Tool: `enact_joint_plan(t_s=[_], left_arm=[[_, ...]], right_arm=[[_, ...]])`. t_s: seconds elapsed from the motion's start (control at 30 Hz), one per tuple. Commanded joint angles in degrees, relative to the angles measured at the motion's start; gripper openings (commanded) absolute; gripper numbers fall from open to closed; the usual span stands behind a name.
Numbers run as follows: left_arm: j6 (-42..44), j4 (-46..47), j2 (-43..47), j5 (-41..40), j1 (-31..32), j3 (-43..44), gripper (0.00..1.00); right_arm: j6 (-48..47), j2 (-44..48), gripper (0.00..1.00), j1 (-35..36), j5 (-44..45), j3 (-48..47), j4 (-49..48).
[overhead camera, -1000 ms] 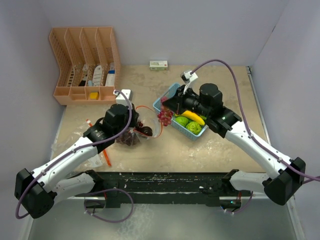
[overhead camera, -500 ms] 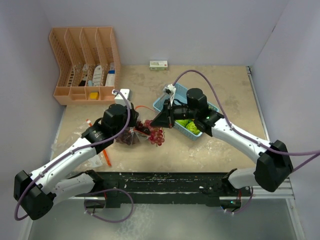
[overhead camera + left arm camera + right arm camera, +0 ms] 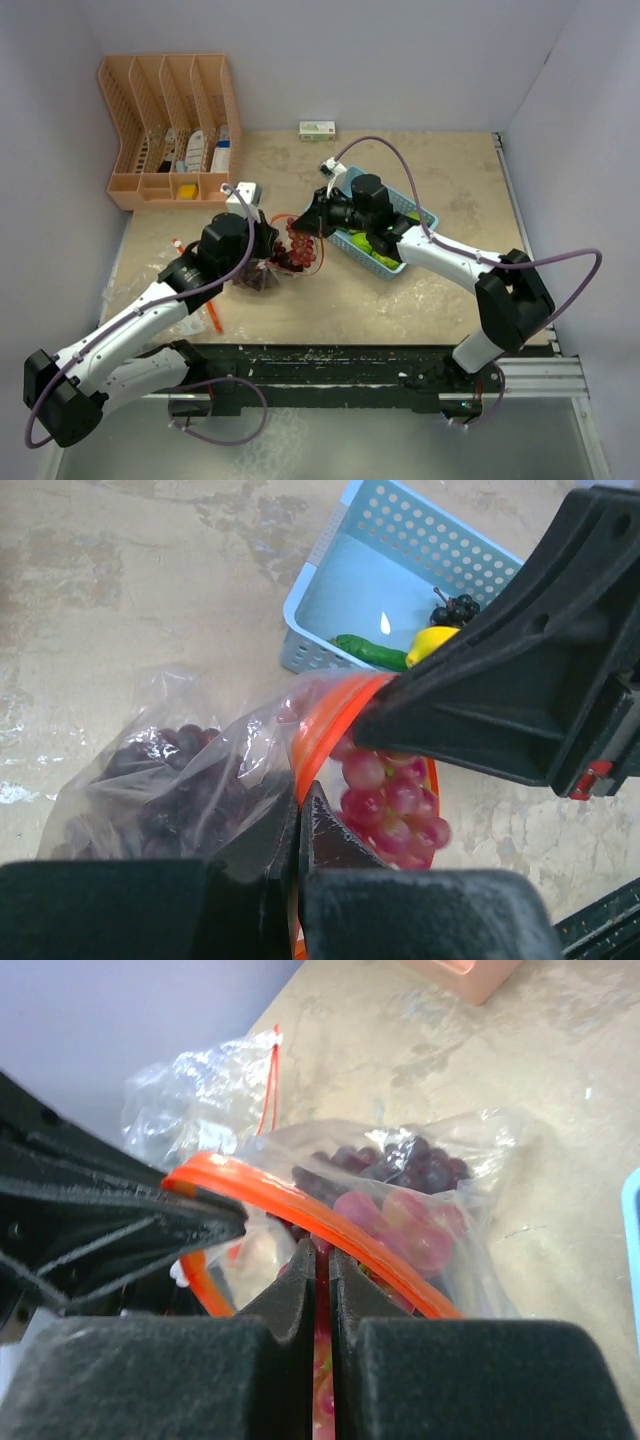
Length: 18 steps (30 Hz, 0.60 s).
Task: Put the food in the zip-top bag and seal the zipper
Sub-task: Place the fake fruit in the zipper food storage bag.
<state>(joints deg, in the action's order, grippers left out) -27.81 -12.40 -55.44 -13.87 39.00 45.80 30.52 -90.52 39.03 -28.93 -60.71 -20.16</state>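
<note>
Right jaws swung from the perforated blue basket (image 3: 318,658) to the crinkly clear bag (image 3: 180,780) near the desk (image 3: 430,290) centre, clenched on round glossy red grapes (image 3: 390,805) inside its orange-rimmed mouth; left jaws pinch that rim.

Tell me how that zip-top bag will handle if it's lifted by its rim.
Probably floppy: the zip-top bag is thin crinkled film, slumped on the table where the left tool isn't pinching its orange rim. Likely bottom-heavy, sagging around the dark grapes inside. The film looks glossy, so possibly slippery.
</note>
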Motion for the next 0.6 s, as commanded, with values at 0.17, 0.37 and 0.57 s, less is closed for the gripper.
enact_joint_plan(t_s=[0.17,0.37,0.57], left_arm=[[-2.4,3.8,2.8,1.5,-0.3,-2.1,0.0],[-1.8,3.9,2.0,1.4,-0.3,-1.0,0.0],[-1.9,2.6,3.1,0.0,-0.3,-0.8,0.0]], right_arm=[[-4.3,2.4,0.62,7.7,18.6,-5.3,0.6],[-7.7,9.6,0.82,9.0,21.3,-4.2,8.6],[-3.0,20.4,0.82,7.7,41.3,0.4,21.2]])
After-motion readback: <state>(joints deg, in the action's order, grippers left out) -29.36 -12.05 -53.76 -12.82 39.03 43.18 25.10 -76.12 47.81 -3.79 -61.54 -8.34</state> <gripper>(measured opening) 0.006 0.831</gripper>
